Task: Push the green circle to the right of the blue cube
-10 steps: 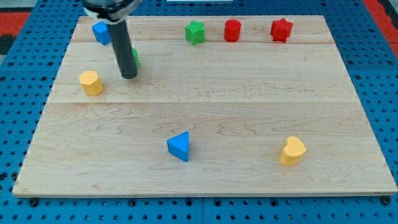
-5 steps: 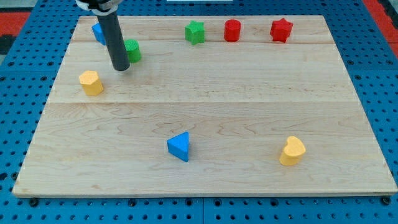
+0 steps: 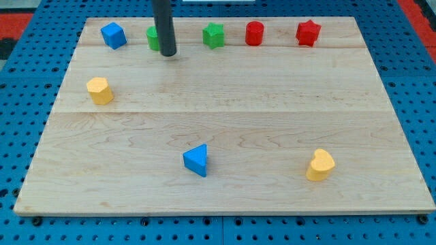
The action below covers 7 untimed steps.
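The blue cube [image 3: 113, 35] sits near the top left corner of the wooden board [image 3: 225, 116]. The green circle [image 3: 153, 38] stands just to its right, partly hidden behind my dark rod. My tip [image 3: 167, 53] rests on the board at the green circle's lower right edge, touching or nearly touching it. A small gap separates the green circle from the blue cube.
A green star [image 3: 213, 35], a red cylinder [image 3: 254, 33] and a red star [image 3: 308, 33] line the top edge. A yellow hexagon block [image 3: 100, 90] sits at the left. A blue triangle [image 3: 197, 160] and a yellow heart [image 3: 320, 165] lie near the bottom.
The green circle has moved up to the top row, beside the blue cube. My tip has moved up and to the right, following it.
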Each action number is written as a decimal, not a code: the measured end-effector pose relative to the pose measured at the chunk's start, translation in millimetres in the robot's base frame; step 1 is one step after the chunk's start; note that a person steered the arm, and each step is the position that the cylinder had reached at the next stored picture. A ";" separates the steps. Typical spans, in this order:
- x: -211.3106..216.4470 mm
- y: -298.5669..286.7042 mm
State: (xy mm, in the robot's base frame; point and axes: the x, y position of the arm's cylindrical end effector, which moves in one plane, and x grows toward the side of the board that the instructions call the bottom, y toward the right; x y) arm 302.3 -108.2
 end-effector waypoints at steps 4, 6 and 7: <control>45.6 1.7; 104.6 -62.5; 146.4 -78.4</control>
